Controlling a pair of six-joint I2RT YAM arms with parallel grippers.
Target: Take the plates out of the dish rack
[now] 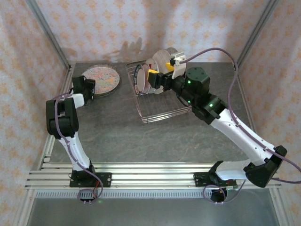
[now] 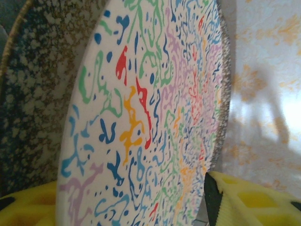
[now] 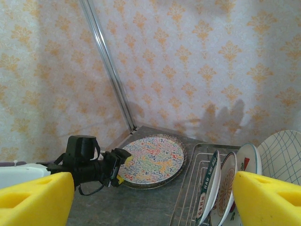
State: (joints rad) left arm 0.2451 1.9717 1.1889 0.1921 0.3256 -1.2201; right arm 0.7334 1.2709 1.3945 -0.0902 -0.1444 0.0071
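The next move turns on the row of plates standing on edge in the dish rack (image 1: 164, 113), and the right arm is the one placed for it. In the overhead view it reaches over the middle of the rack. The right arm's fingers (image 3: 268, 197) are spread wide with nothing between them.

In the right wrist view the plates sit at the lower right of the frame, beyond the fingertips and nearer the right-hand finger than the left-hand one. They are seen almost edge-on, rims up and leaning to the right. The gap between the fingers runs across the frame, much as the plates' thickness does, so I judge a pinch over a rim needs a shift toward the lower right more than a turn of the wrist.

From the left of that view the row starts with the dark-rimmed plate (image 3: 209, 183). Next is one with an orange-brown centre, then the white red-fruit plate (image 3: 247, 157). The beige plaid plate (image 3: 282, 150) is at the right edge.

The left arm is well apart from the rack, at the upper left of the overhead view. There the multicolour squiggle plate (image 1: 101, 79) lies flat on the desk (image 1: 141, 136), on top of the brown speckled plate (image 2: 28, 94). The left arm's fingers (image 2: 254, 197) stand either side of the squiggle plate's rim. They look parted and not clamped on it.
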